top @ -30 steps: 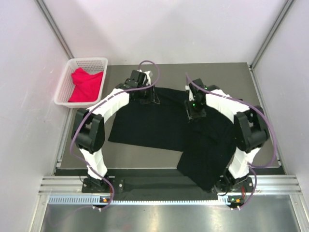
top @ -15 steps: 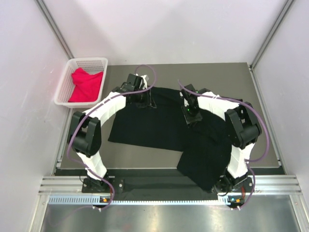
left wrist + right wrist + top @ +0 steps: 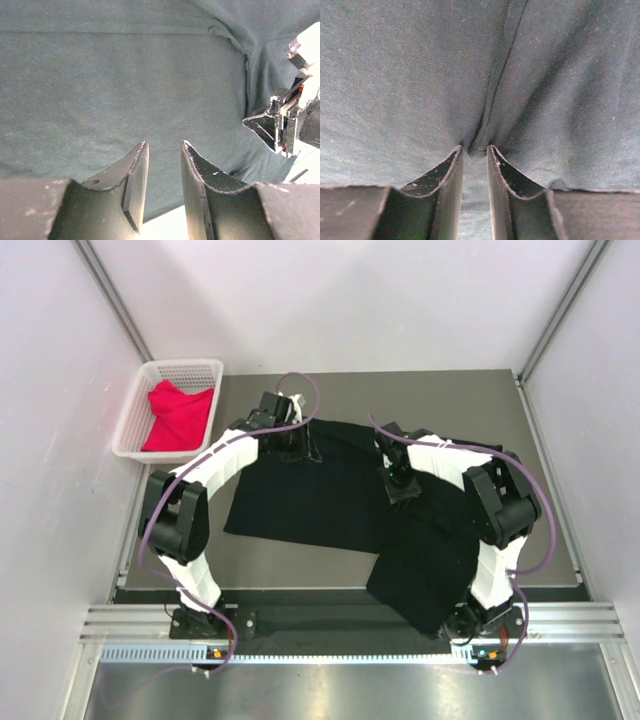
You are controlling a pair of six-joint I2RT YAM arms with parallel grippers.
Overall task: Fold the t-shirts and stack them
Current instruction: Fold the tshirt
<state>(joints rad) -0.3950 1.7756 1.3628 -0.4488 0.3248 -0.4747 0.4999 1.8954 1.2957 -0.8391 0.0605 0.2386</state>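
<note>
The black t-shirt (image 3: pixel 300 500) lies spread on the table, and its right part (image 3: pixel 425 580) is folded down over the near edge. My left gripper (image 3: pixel 303 448) is at the shirt's far edge. In the left wrist view its jaws (image 3: pixel 164 145) stand apart over the cloth (image 3: pixel 125 75) with nothing between them. My right gripper (image 3: pixel 400 490) presses on the shirt's middle. Its jaws (image 3: pixel 475 147) are narrowed on a raised seam fold (image 3: pixel 500 65), with creases drawn toward the tips. The red-pink t-shirt (image 3: pixel 180 415) lies crumpled in the basket.
The white lattice basket (image 3: pixel 183 364) stands at the table's far left corner. Grey walls close in both sides. My right gripper's body (image 3: pixel 280 125) shows at the right of the left wrist view. Bare table (image 3: pixel 450 400) lies beyond the shirt.
My right gripper has shifted slightly toward the near edge, and its jaws have narrowed onto the cloth. The left gripper has edged slightly left. The shirt's outline is unchanged.
</note>
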